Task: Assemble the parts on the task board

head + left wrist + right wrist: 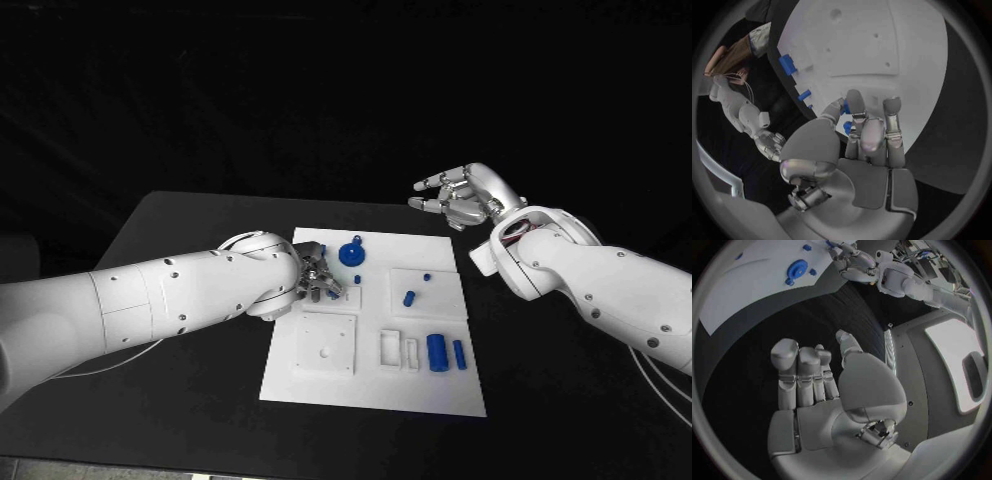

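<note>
Left hand (320, 283) seems to pinch a small blue part (846, 127) over the task board (433, 375), likely for seating; right hand (462, 198) empty, fingers apart.

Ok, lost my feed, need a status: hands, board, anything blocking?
Left hand pinching a small blue part over the task board. Right hand open, off the board. Nothing blocking.

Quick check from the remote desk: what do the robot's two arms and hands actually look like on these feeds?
Both arms are smooth white shells with rounded joints and small dark dots like screw holes. Thin pale cables trail beneath each arm. The left hand and right hand are silver metal, many-fingered, with pale rounded pads on the fingertips and palm, and bare mechanism at the finger bases. The right wrist shows a hint of red.
</note>
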`<action>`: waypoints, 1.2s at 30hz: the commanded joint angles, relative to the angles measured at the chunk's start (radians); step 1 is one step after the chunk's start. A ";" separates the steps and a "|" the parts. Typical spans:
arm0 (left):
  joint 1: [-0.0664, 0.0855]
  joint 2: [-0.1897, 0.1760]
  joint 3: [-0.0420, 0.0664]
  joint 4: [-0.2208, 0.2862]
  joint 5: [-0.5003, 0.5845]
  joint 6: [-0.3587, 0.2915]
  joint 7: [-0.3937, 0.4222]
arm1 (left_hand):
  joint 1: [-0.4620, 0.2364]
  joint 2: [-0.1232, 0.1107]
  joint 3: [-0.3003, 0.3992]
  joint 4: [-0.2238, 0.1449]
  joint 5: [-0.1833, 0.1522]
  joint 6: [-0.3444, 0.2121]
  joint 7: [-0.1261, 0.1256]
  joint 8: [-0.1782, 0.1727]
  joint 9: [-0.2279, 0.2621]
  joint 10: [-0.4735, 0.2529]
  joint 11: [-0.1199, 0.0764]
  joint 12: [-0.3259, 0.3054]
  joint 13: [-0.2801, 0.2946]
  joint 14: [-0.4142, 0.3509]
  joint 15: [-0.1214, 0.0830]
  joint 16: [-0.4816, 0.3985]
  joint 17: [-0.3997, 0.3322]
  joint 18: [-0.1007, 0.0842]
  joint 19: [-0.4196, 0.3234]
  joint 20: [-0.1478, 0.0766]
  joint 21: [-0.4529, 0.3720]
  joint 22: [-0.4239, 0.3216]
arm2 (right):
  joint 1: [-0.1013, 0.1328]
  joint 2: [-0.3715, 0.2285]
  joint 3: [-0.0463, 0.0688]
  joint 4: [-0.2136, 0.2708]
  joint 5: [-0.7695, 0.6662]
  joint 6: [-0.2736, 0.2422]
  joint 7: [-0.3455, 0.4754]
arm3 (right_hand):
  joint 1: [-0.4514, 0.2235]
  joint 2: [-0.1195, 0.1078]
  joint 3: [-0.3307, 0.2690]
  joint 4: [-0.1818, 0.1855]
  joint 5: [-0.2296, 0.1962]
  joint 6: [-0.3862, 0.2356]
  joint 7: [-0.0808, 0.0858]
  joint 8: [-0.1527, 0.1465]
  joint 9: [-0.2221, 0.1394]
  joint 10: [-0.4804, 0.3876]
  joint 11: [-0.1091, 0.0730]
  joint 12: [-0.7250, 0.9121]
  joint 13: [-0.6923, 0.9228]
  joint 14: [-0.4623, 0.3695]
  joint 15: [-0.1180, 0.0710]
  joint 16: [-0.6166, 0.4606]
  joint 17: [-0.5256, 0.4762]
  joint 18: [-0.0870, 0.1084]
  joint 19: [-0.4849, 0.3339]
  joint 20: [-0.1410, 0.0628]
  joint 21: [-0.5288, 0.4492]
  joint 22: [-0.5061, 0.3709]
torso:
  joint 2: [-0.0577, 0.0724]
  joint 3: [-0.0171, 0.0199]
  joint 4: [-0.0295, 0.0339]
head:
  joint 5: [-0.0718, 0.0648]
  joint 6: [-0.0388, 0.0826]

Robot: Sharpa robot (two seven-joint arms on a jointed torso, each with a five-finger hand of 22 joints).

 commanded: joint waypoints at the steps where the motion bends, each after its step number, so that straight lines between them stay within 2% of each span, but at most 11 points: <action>1: -0.003 0.003 -0.001 -0.001 -0.019 0.036 -0.005 | 0.043 0.052 -0.008 -0.001 -0.008 0.179 -0.089 0.004 0.150 0.050 -0.007 0.003 -0.001 0.003 0.000 0.000 -0.001 -0.006 0.005 0.000 -0.006 0.016 | 0.000 0.001 0.001 0.000 -0.002 0.013 0.002 | -0.008 0.001 0.001 0.005 0.006 0.005 -0.001 -0.005 -0.001 -0.008 -0.001 -0.004 -0.001 -0.004 0.000 -0.006 -0.001 0.007 0.026 0.004 -0.003 0.101 | 0.000 -0.0002 -0.0004 | 0.000 -0.001; 20: -0.011 -0.001 -0.002 -0.001 -0.042 0.038 -0.004 | 0.049 0.054 -0.018 -0.003 -0.020 0.180 -0.089 0.003 0.152 0.050 -0.006 0.002 -0.003 0.003 0.001 -0.001 -0.003 -0.006 0.005 0.002 -0.009 0.016 | -0.001 0.004 0.001 -0.002 -0.002 0.014 0.003 | -0.009 0.002 0.000 0.007 0.006 0.005 -0.001 -0.005 -0.001 -0.009 -0.001 -0.005 -0.002 -0.004 0.000 -0.006 -0.002 0.007 0.026 0.004 -0.004 0.101 | 0.000 -0.0004 0.0006 | -0.001 -0.007; 24: -0.012 -0.004 -0.001 0.000 -0.041 0.031 -0.004 | 0.046 0.064 -0.014 -0.002 0.006 0.181 -0.089 0.004 0.154 0.050 -0.006 0.006 -0.002 0.004 0.001 0.002 0.001 -0.006 0.006 0.002 -0.009 0.017 | -0.001 0.005 0.001 -0.003 -0.002 0.014 0.003 | -0.009 0.002 0.000 0.007 0.006 0.005 -0.001 -0.005 -0.001 -0.009 -0.001 -0.005 -0.002 -0.004 0.000 -0.006 -0.002 0.007 0.026 0.004 -0.004 0.101 | 0.000 -0.0006 0.0004 | 0.000 -0.007; 36: -0.013 -0.008 -0.001 -0.002 -0.023 0.032 -0.003 | 0.034 0.067 -0.003 -0.016 0.016 0.181 -0.089 0.004 0.164 0.050 -0.007 0.009 -0.003 0.004 0.001 0.005 0.003 -0.006 0.005 0.002 -0.007 0.017 | -0.002 0.007 0.001 -0.005 -0.002 0.015 0.003 | -0.009 0.002 0.001 0.008 0.007 0.006 -0.002 -0.005 -0.001 -0.009 -0.002 -0.005 -0.002 -0.004 0.000 -0.007 -0.002 0.007 0.026 0.004 -0.005 0.101 | 0.000 -0.0003 -0.0014 | 0.003 -0.008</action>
